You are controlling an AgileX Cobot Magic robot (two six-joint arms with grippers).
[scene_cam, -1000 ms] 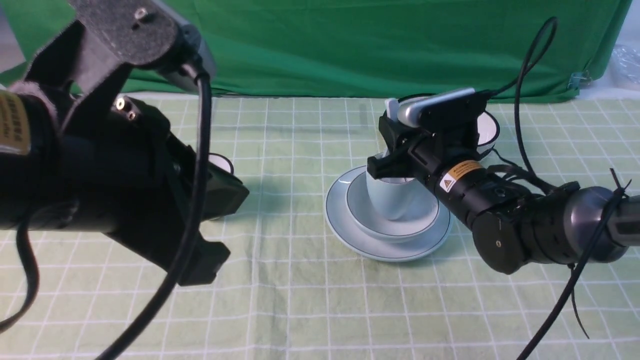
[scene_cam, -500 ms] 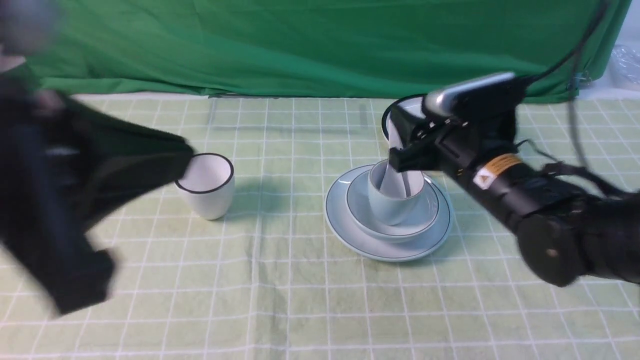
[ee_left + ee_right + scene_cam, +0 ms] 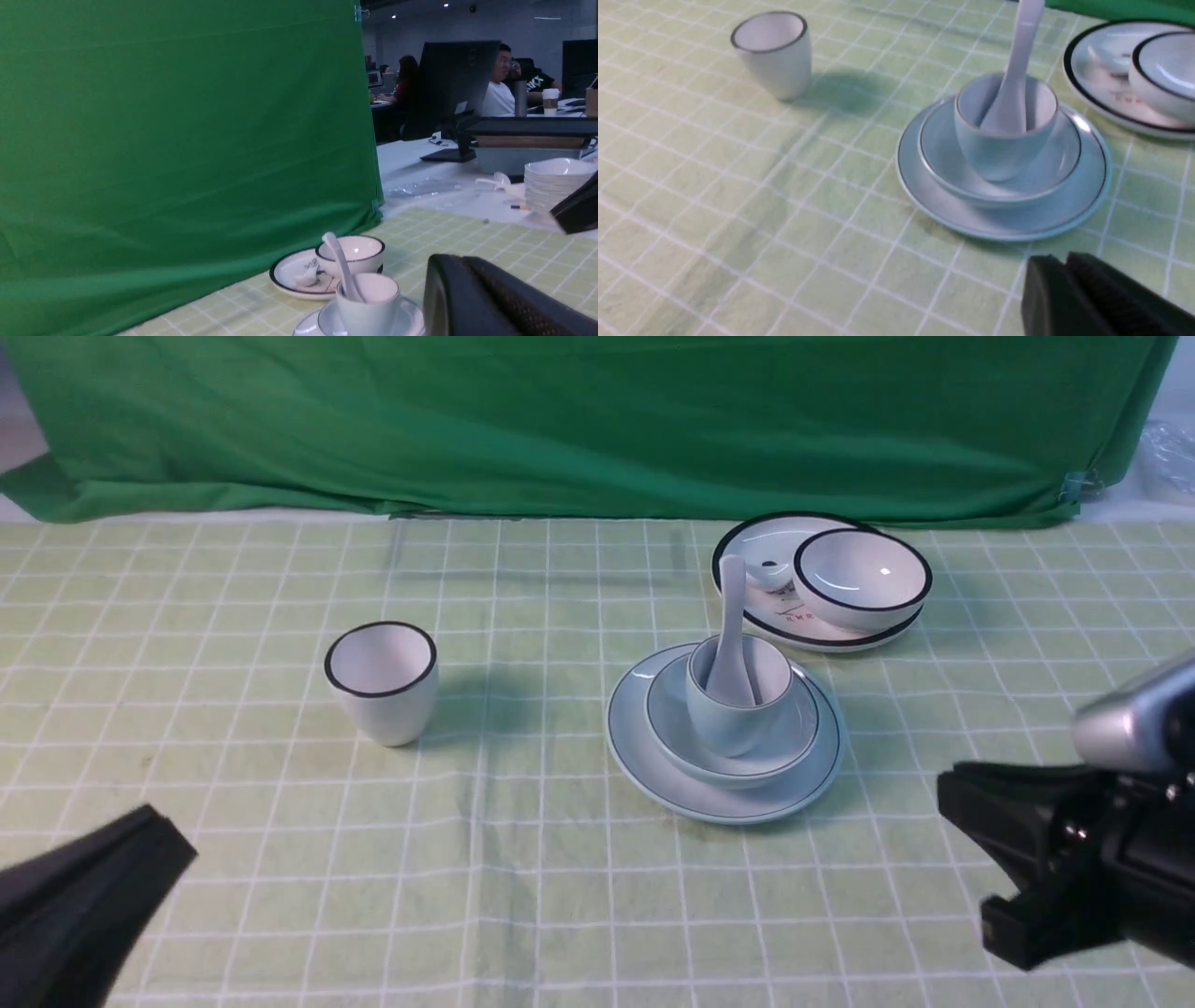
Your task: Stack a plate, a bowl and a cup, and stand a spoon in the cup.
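Both arms are sitting pulled back from the stack since the earlier frame, and the spoon (image 3: 731, 625) is now standing free in the cup (image 3: 736, 714); the cup is sitting in the bowl (image 3: 798, 737), the bowl on the plate (image 3: 635, 756), right of centre on the tabletop (image 3: 523, 896). The left fingers (image 3: 467, 298) are pressing together, holding nothing; the right fingers (image 3: 1101, 298) are lying close together, also empty, well apart from the stack. The spoon is likely handling as stiff, glazed and slippery, light but prone to chipping; its handle is leaning on the cup's rim, so any regrasp is probably best taken high on the handle, pinching across its sides; the stack is likely sliding easily if nudged.
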